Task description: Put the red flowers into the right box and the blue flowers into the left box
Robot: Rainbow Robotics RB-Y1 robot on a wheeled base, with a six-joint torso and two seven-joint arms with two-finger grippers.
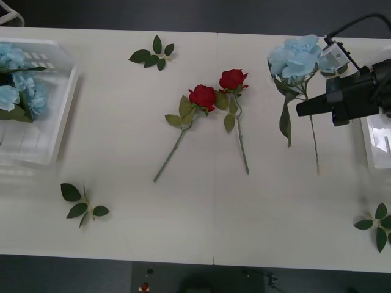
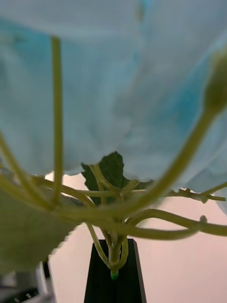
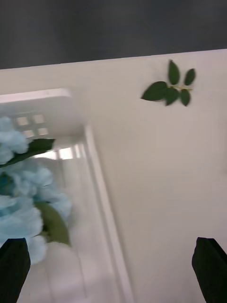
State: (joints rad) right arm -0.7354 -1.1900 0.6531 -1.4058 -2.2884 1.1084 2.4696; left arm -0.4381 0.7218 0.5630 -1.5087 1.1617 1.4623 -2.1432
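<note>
On the white table (image 1: 201,220), seen from the front, two red flowers (image 1: 203,96) lie near the centre, blooms toward twelve o'clock and stems trailing toward six — the left one slanting to seven o'clock, the other (image 1: 233,79) just beside it at its two o'clock. The left box (image 1: 58,122) sits at nine o'clock on the table and holds several blue flowers (image 1: 15,85) with their leaves. At two o'clock a further blue flower cluster (image 1: 297,56) hangs with its stems (image 1: 314,143) and a long leaf reaching toward six o'clock. The right gripper (image 1: 303,110) sits just at the four o'clock side of that cluster, over the table's right edge; in the right wrist view its black fingers (image 2: 114,279) are pressed together on the cluster's green stem (image 2: 114,255), with pale blue petals (image 2: 123,80) close above. A part of the right box (image 1: 379,143) shows beneath the right arm at three o'clock. The left gripper (image 3: 113,270) hovers at the left box's rim (image 3: 101,189), its black fingers (image 3: 210,267) spread well apart with nothing between them — blue flowers (image 3: 23,213) lie in the box on one side. Bloomless leaf sprigs rest at eleven o'clock (image 1: 154,54), at seven o'clock (image 1: 82,204) and at four o'clock (image 1: 377,224) on the table.
</note>
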